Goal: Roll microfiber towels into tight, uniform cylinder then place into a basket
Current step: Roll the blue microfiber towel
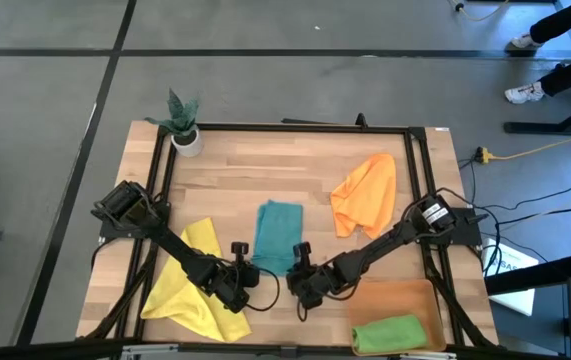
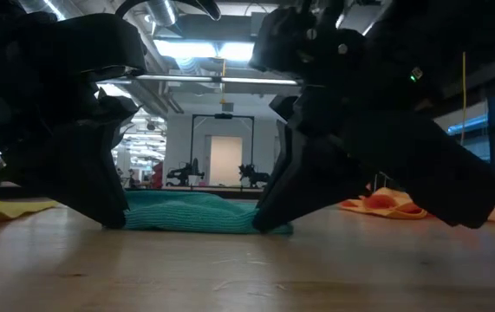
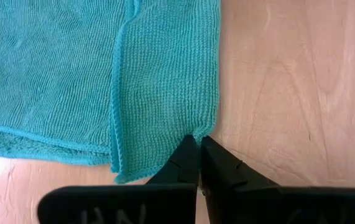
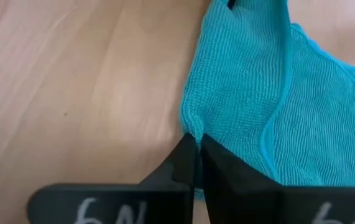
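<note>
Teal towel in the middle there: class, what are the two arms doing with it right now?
Both arms are down at the near end of the folded teal towel. The left pincer and the right pincer are each shut on a near corner of it, one at either side, with the towel lying flat on the table. A green towel already sits rolled in the basket. The yellow towel and orange towel lie loose, unrolled.

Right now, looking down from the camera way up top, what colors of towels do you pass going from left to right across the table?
Yellow towel → teal towel, pinched at its near corners by the left gripper and the right gripper → orange towel. The rolled green towel lies in the basket, near the front right.
</note>
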Controlling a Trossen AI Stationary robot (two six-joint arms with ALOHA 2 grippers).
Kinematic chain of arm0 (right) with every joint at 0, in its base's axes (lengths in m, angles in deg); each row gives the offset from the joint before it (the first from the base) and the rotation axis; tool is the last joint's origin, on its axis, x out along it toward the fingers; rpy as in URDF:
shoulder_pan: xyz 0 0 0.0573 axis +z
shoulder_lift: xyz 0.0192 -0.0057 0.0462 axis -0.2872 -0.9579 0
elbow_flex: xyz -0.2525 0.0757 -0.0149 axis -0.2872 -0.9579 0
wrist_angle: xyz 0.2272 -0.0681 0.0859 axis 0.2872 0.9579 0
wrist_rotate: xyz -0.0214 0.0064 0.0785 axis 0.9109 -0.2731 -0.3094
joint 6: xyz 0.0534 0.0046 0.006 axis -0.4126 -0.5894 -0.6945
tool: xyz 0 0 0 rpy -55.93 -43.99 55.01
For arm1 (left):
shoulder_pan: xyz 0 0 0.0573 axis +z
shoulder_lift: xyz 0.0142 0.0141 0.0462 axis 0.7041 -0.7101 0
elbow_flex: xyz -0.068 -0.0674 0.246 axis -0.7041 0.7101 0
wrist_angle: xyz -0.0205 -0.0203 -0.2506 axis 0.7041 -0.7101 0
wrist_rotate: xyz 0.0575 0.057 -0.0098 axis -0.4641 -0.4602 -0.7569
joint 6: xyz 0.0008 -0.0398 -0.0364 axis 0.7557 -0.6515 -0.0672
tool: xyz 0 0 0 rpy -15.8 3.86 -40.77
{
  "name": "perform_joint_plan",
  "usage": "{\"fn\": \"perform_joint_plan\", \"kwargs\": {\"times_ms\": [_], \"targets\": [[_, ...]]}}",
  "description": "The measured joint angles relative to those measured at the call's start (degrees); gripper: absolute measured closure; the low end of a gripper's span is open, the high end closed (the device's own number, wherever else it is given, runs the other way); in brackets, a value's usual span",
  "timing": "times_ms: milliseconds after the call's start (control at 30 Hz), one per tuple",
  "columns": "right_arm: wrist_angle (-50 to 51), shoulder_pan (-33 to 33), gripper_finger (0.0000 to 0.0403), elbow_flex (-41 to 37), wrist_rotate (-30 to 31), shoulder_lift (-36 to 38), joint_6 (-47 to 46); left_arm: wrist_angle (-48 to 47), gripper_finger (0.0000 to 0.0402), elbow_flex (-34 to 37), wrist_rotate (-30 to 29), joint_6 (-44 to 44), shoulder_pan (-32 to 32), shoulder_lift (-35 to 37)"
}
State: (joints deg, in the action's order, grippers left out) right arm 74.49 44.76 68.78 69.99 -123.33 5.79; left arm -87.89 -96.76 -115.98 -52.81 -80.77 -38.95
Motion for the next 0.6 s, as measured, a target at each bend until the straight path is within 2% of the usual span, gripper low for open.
{"fn": "perform_joint_plan", "kwargs": {"times_ms": [133,300,600], "targets": [[-0.26,-0.17,0.0396,0.0,-2.29,0.0,-0.69,0.0,0.0401,0.0,-0.02,-0.04,0.0,0.0],[-0.11,-0.13,0.0394,0.09,-2.69,0.02,-5.88,-0.01,0.0401,-0.01,-0.04,-0.95,-0.11,0.15],[0.2,0.05,0.0394,1.53,-4.97,0.02,-7.75,-0.85,0.0401,0.26,1.6,-2.01,-0.76,2.83]]}}
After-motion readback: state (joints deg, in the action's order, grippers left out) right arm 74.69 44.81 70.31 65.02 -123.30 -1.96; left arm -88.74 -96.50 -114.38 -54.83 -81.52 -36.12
